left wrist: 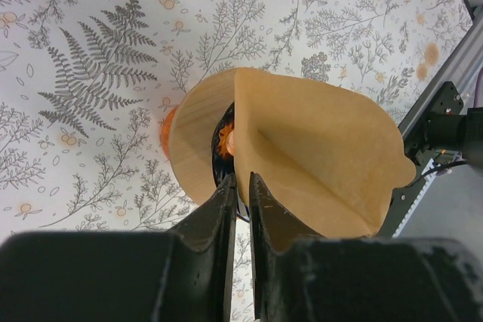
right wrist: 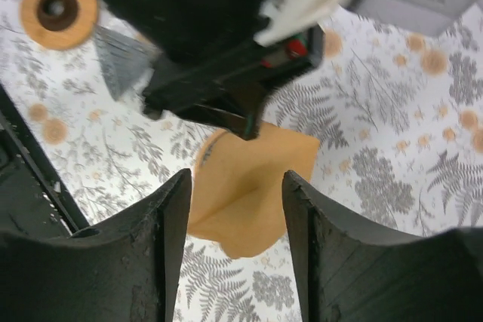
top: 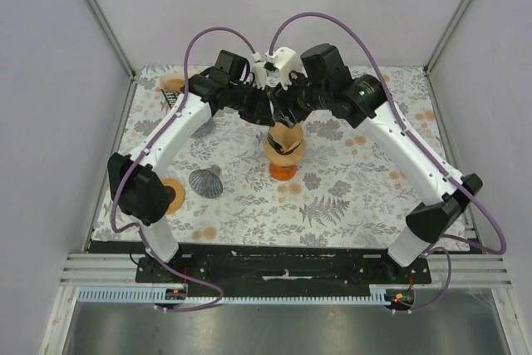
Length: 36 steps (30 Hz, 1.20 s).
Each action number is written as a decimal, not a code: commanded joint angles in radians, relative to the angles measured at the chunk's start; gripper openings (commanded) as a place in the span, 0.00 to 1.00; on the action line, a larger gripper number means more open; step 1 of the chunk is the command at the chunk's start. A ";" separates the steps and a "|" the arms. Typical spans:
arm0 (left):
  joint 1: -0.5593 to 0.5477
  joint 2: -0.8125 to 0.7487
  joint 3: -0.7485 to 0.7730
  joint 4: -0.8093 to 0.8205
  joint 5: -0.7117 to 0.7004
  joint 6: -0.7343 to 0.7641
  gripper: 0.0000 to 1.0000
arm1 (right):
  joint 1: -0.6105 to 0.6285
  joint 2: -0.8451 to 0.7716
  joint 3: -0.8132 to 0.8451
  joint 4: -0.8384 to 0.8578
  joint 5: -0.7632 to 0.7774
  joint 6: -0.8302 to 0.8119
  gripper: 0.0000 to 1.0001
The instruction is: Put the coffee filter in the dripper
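Right over the orange dripper (top: 284, 170), left gripper (left wrist: 240, 179) pinches the paper coffee filter (left wrist: 317, 164), right gripper (right wrist: 238, 177) gapes wide, so I'd centre it before letting go

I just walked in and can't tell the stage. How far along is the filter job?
Done: the filter is lifted and opened into a cone. In hand: the left gripper pinches its edge over the orange dripper; the right gripper hovers open above. Left: seating it fully and letting go.
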 commanded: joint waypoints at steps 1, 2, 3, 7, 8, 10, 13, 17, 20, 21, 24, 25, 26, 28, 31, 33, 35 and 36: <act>-0.004 -0.007 -0.009 -0.006 0.006 0.024 0.17 | 0.018 -0.079 -0.081 0.177 -0.048 -0.050 0.48; -0.004 -0.008 -0.010 -0.006 0.004 0.023 0.17 | 0.018 -0.082 -0.101 0.186 -0.079 -0.043 0.39; -0.004 -0.010 -0.010 -0.006 0.003 0.021 0.17 | 0.018 -0.083 -0.114 0.190 -0.114 -0.036 0.31; -0.004 -0.028 -0.020 0.002 -0.008 0.017 0.17 | 0.006 -0.094 -0.198 0.202 -0.131 0.016 0.03; -0.004 -0.033 -0.021 0.005 -0.011 0.015 0.17 | -0.002 -0.094 -0.216 0.211 -0.134 0.033 0.00; -0.004 -0.036 -0.021 0.007 -0.013 0.012 0.17 | -0.020 -0.085 -0.242 0.222 -0.151 0.069 0.00; -0.004 -0.031 -0.018 0.008 -0.008 0.009 0.17 | -0.027 -0.044 -0.253 0.213 -0.107 0.080 0.00; -0.002 -0.034 -0.007 0.008 -0.017 0.006 0.17 | -0.025 0.015 -0.253 0.162 -0.039 0.068 0.00; -0.002 -0.031 0.023 -0.009 0.001 0.027 0.26 | -0.014 0.033 -0.259 0.139 -0.016 0.042 0.00; -0.004 -0.025 0.040 -0.024 0.012 0.035 0.31 | -0.007 0.039 -0.258 0.134 -0.012 0.030 0.00; 0.001 -0.008 0.098 -0.068 0.015 0.067 0.40 | 0.010 0.065 -0.240 0.122 0.021 0.020 0.00; 0.007 -0.008 0.115 -0.078 0.015 0.067 0.43 | 0.012 0.072 -0.233 0.113 0.034 0.019 0.00; 0.013 -0.010 0.129 -0.088 0.010 0.063 0.47 | 0.013 0.079 -0.230 0.108 0.045 0.019 0.00; 0.034 -0.019 0.151 -0.098 0.010 0.049 0.56 | 0.015 0.088 -0.230 0.098 0.061 0.017 0.00; 0.067 -0.037 0.164 -0.099 0.033 0.047 0.65 | 0.015 0.101 -0.229 0.090 0.073 0.016 0.00; 0.083 -0.042 0.166 -0.099 0.047 0.020 0.67 | 0.021 0.118 -0.226 0.079 0.085 0.010 0.00; 0.102 -0.039 0.161 -0.101 0.046 0.017 0.68 | 0.022 0.133 -0.221 0.067 0.097 0.005 0.00; 0.108 -0.034 0.158 -0.099 0.047 0.010 0.68 | 0.022 0.141 -0.220 0.061 0.102 0.004 0.00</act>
